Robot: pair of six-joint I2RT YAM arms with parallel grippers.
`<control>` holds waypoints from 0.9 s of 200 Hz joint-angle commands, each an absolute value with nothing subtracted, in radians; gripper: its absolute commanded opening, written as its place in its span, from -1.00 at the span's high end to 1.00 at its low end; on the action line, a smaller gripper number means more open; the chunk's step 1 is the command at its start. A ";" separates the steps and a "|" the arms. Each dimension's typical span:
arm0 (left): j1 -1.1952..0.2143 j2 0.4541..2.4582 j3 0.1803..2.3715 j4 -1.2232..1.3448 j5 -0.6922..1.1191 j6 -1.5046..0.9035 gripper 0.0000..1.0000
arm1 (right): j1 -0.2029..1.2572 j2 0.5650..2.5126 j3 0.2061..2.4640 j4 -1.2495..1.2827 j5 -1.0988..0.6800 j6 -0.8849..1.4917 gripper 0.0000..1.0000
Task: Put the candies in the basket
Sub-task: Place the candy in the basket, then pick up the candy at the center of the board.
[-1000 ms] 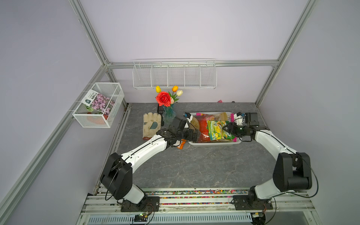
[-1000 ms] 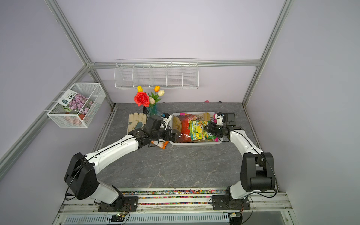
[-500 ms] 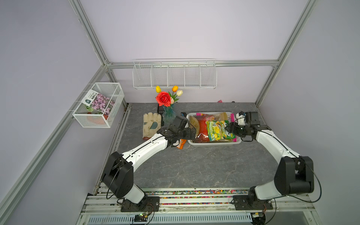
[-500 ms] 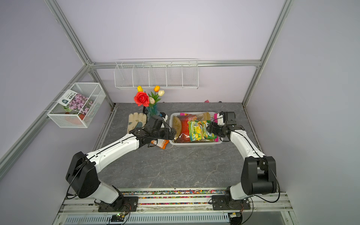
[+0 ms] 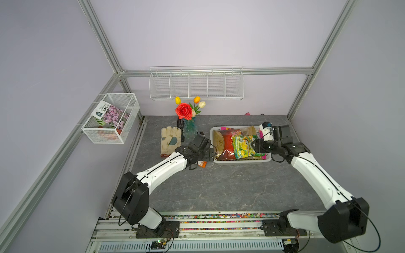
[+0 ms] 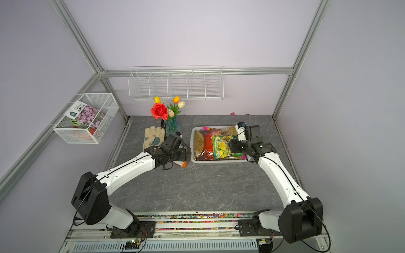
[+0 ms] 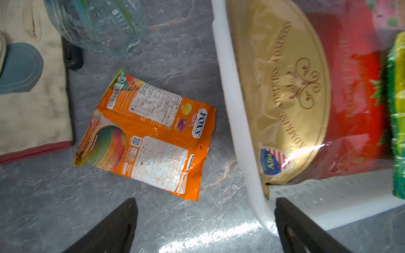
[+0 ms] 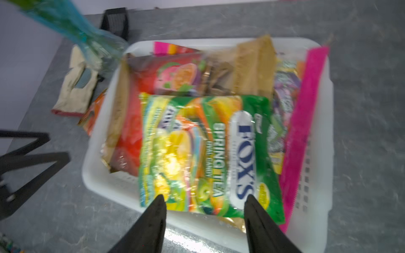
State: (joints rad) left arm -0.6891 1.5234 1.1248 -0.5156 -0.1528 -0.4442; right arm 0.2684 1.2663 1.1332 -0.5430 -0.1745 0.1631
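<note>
In the last second my right arm's elbow has swung out toward the near edge of the worktop [image 5: 219, 186], and my left gripper [image 7: 205, 200] has drawn back a little. The bags have not shifted.

The basket [image 5: 241, 161] sits toward the worktop's far right. In it, the gold bag [image 7: 280, 87] lies against the left wall and the magenta bag [image 8: 306, 98] shows along the right wall. The green bag [image 8: 197, 149] lies flat on top, toward the near wall.

My right gripper [image 8: 205, 197] hangs at the green bag's near edge with its jaws apart, clamped on nothing. I cannot tell whether the tips touch the bag.

The orange bag [image 7: 144, 135] lies outside the basket, flat on the worktop just beside the left wall and apart from it. My left gripper stands wide open and straddles the basket's left rim close to the near-left corner. The orange bag is just ahead of my fingertips, not between them.
</note>
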 commanded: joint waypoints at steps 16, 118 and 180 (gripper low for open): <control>-0.616 1.443 1.072 -0.569 -0.146 -0.477 -0.97 | 0.437 1.204 1.136 -0.487 -0.118 0.000 -0.16; -0.381 1.262 0.899 -0.640 -0.038 -0.588 -0.90 | 0.923 1.444 1.038 -0.285 0.001 -0.836 -0.23; -0.222 1.219 0.850 -0.607 -0.032 -0.620 -0.87 | 0.976 1.781 1.235 -0.270 0.239 -0.958 -0.24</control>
